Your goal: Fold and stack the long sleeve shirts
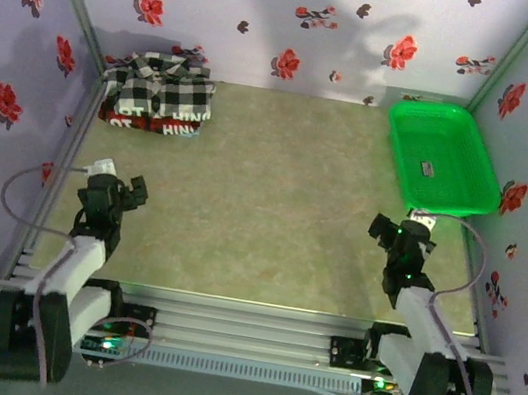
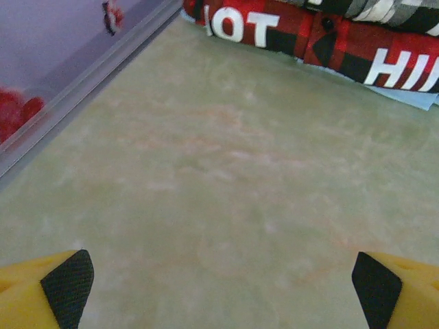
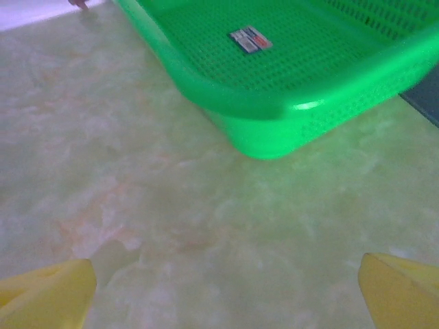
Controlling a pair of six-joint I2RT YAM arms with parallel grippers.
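Note:
Two folded long sleeve shirts lie stacked at the back left of the table. The black-and-white checked shirt (image 1: 166,87) is on top, and the red-and-black plaid shirt (image 1: 150,124) with white lettering lies under it. The left wrist view catches the plaid shirt (image 2: 295,34) at its top edge, with a strip of the checked shirt (image 2: 384,10) above. My left gripper (image 1: 122,184) hangs open over bare table, well short of the stack, with nothing between its fingertips (image 2: 65,284). My right gripper (image 1: 402,231) is open too, just in front of the green basket, its jaws wide apart and holding nothing.
A green plastic basket (image 1: 470,176) stands at the back right, holding nothing but a small label (image 3: 250,39); its near corner (image 3: 274,133) is close ahead of the right gripper. Flowered walls (image 1: 274,17) enclose the table on three sides.

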